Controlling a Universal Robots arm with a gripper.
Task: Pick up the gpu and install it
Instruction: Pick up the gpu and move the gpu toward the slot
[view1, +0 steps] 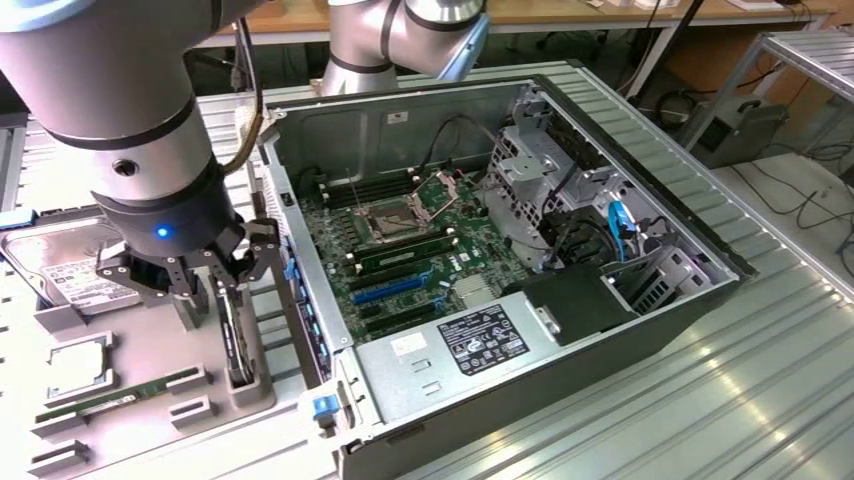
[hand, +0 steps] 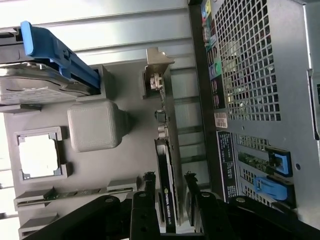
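The gpu (view1: 239, 345) is a slim black card standing on its edge in a slot of the grey parts holder (view1: 160, 350), at the exterior view's left beside the computer case. The wrist view looks down its thin edge, gpu (hand: 166, 200), with the silvery bracket (hand: 158, 67) at the far end. My gripper (view1: 224, 287) is lowered over the card and stands open. In the wrist view my gripper (hand: 171, 186) straddles it, one black fingertip (hand: 149, 181) on each side of the card, with a small gap at both.
The open computer case (view1: 627, 170) lies at the exterior view's right, with blue expansion slots (view1: 387, 287) on its motherboard. The holder also carries a hard drive (view1: 60, 270), a square processor (view1: 80, 365) and a green RAM stick (view1: 114, 400). The case's rear panel (hand: 260, 75) is close beside the card.
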